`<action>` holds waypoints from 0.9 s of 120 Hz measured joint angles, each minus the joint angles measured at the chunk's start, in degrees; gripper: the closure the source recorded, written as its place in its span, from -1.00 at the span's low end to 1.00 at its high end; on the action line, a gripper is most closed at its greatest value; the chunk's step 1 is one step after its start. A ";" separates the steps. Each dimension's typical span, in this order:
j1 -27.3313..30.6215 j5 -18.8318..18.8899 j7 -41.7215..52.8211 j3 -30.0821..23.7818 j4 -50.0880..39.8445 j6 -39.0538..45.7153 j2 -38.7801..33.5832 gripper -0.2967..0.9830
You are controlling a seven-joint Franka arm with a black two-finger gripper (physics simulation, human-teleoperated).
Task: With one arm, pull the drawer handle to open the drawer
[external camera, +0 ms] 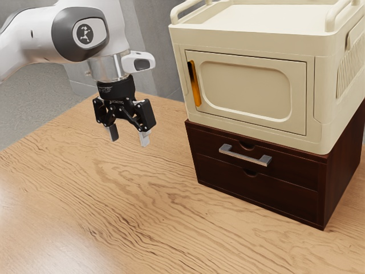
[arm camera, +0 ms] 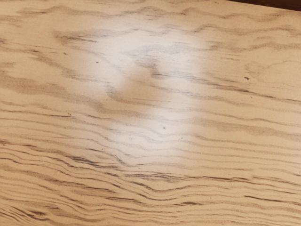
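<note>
The black two-finger gripper (external camera: 129, 138) hangs above the wood-grain table (external camera: 108, 194), pointing down, with its two fingers apart and nothing between them. On the table, toward the exterior view's right and well apart from the gripper, sits a dark brown two-drawer cabinet (external camera: 352, 154). Its upper drawer (external camera: 291, 170) is shut, and across that drawer's front runs a grey metal bar handle (external camera: 245, 157), which the gripper is not touching. The lower drawer (external camera: 256, 191) is shut too, with a small curved notch (external camera: 249, 172) at its top edge. On top of the cabinet rests a cream-coloured box-shaped appliance (external camera: 251, 43) with a closed front door (external camera: 245, 85), an orange-yellow upright handle (external camera: 196, 91) and raised rails (external camera: 188, 5) on its top.
</note>
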 joint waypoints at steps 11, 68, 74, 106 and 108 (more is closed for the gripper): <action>0.03 -0.04 0.00 0.05 -0.02 0.00 0.09 -0.54; -0.12 -0.36 0.08 0.32 0.09 -0.03 -0.65 -0.54; -0.12 -0.30 0.09 0.35 0.35 -0.04 -2.14 -0.54; -0.16 -0.14 0.44 -0.07 1.83 0.48 -7.46 -0.54; -0.20 -0.12 0.48 -0.07 1.83 0.56 -7.45 -0.54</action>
